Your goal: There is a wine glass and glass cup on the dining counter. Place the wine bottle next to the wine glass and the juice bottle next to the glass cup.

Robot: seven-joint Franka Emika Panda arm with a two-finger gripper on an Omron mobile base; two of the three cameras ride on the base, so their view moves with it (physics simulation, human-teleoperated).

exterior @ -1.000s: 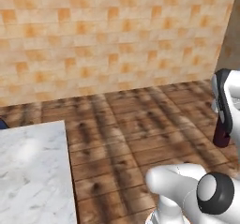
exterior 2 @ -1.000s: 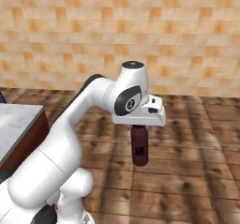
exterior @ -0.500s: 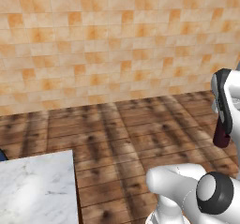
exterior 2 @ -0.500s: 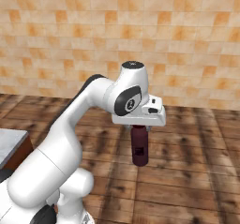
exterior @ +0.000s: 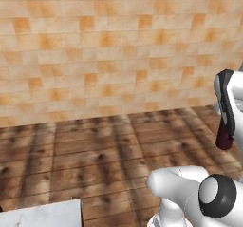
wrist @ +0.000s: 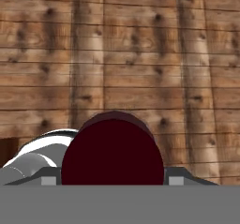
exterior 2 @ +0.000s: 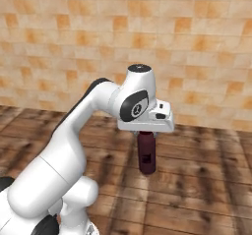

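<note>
The wine bottle [exterior 2: 146,154], dark maroon with a small dark label, hangs upright above the wooden floor. My gripper [exterior 2: 146,133] is shut on its neck from above. In the left base view the bottle [exterior: 224,138] shows at the right edge below the hand. In the hand view I look straight down on the bottle's round dark red body [wrist: 112,164], with the fingertips showing on either side. The wine glass, the glass cup, the juice bottle and the dining counter's sink are out of view.
A corner of a white marble top [exterior: 42,215] shows at the lower left; I cannot tell which counter it is. The brown plank floor [exterior: 104,155] lies open ahead, up to an orange tiled wall [exterior: 114,45].
The whole picture has shifted, so the base has moved: the marble top has slid down, nearly out of frame. The arm keeps the same pose with the bottle.
</note>
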